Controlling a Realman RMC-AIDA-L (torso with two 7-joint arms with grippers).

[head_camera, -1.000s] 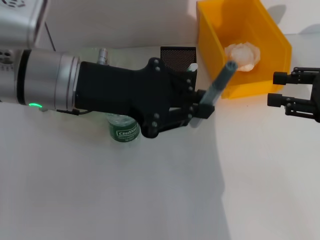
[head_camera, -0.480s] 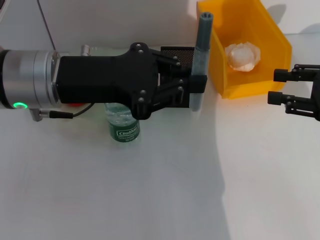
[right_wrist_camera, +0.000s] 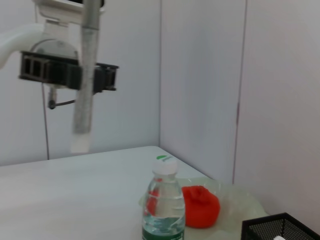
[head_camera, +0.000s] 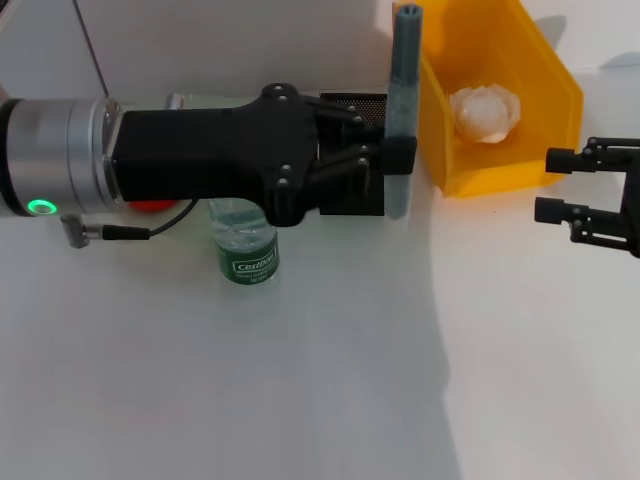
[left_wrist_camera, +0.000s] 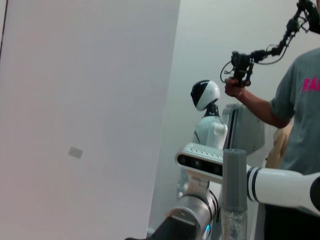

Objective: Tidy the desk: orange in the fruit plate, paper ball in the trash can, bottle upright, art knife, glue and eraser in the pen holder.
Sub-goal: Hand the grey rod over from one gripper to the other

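My left gripper [head_camera: 396, 170] is shut on the art knife [head_camera: 402, 100], a slim grey stick held upright with its pale tip down, right at the near right edge of the black mesh pen holder [head_camera: 350, 102]. The right wrist view shows the same knife [right_wrist_camera: 85, 75] hanging above the desk [head_camera: 300, 380]. The bottle [head_camera: 247, 250] stands upright just under my left arm. The orange [right_wrist_camera: 200, 207] lies in the fruit plate [right_wrist_camera: 237, 197]. The paper ball [head_camera: 485, 112] sits inside the trash can [head_camera: 500, 180]. My right gripper [head_camera: 556, 185] hovers open beside the can. Glue and eraser are out of view.
My left arm [head_camera: 150, 160] stretches across the back of the desk and covers most of the fruit plate and pen holder in the head view. A wall runs close behind the desk.
My left gripper has swung the art knife from a slant to upright and drawn it back from the trash can toward the pen holder. The right gripper has barely moved.
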